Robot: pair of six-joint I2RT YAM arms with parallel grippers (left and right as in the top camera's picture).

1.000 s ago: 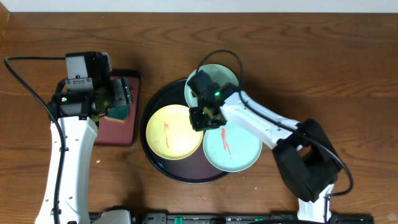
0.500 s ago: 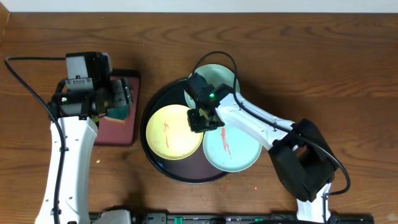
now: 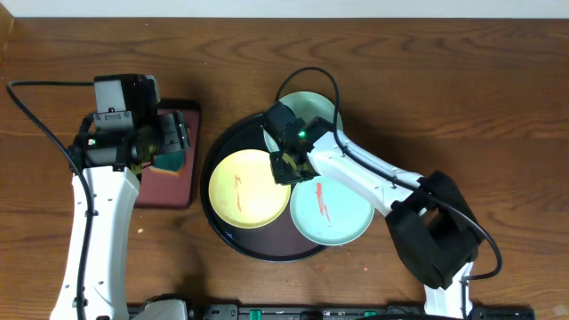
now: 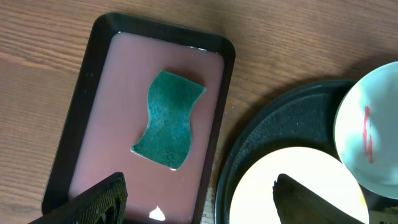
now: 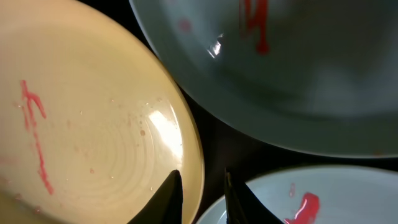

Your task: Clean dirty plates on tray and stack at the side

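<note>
The round black tray (image 3: 233,233) holds three plates: a yellow plate (image 3: 244,191) with red smears on the left, a mint plate (image 3: 342,218) with a red smear at front right, and a second mint plate (image 3: 316,108) at the back. My right gripper (image 3: 289,167) is between the plates. In the right wrist view its fingers (image 5: 203,193) are slightly open astride the yellow plate's (image 5: 93,124) right rim, one finger inside, one outside. My left gripper (image 4: 199,205) is open and empty above a dark-red tray (image 4: 93,124) holding a green sponge (image 4: 169,118).
The dark-red rectangular tray (image 3: 169,188) lies just left of the black tray. The right arm (image 3: 373,178) crosses over the front mint plate. A black cable (image 3: 307,78) loops over the back plate. Wooden table surrounds both trays.
My right gripper has shifted slightly left and back, settling at the yellow plate's right rim. The left arm and the plates have not moved.
</note>
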